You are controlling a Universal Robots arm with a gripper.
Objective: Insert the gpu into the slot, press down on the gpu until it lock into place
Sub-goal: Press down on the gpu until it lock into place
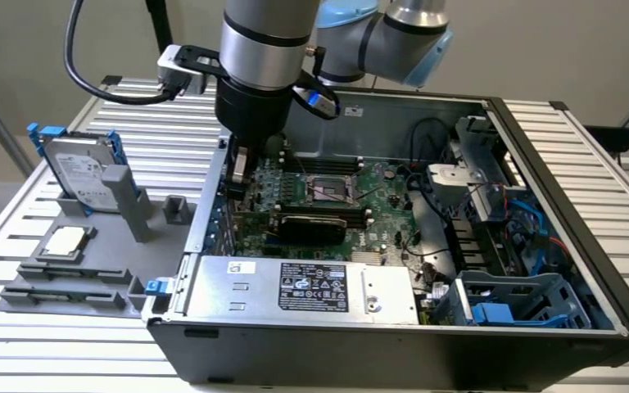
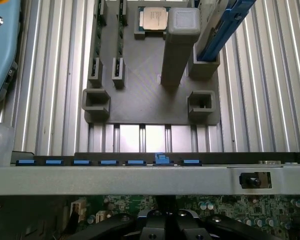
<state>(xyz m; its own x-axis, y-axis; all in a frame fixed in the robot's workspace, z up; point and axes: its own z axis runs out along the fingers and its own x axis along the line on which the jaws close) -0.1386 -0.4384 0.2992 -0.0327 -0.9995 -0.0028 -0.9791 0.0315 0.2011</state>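
One claw point(image 1: 240, 168) — apparently just beside gpu point(image 1: 312, 223) — over motherboard point(image 1: 380, 196).

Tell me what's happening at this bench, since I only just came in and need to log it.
A robot arm is reaching down into an open computer case, its pincer low over the green motherboard near the case's wall on the exterior view's left. A black gpu lies across the board's middle, apart from the pincer. Outside the case, a grey fixture holds a hard drive and a processor.
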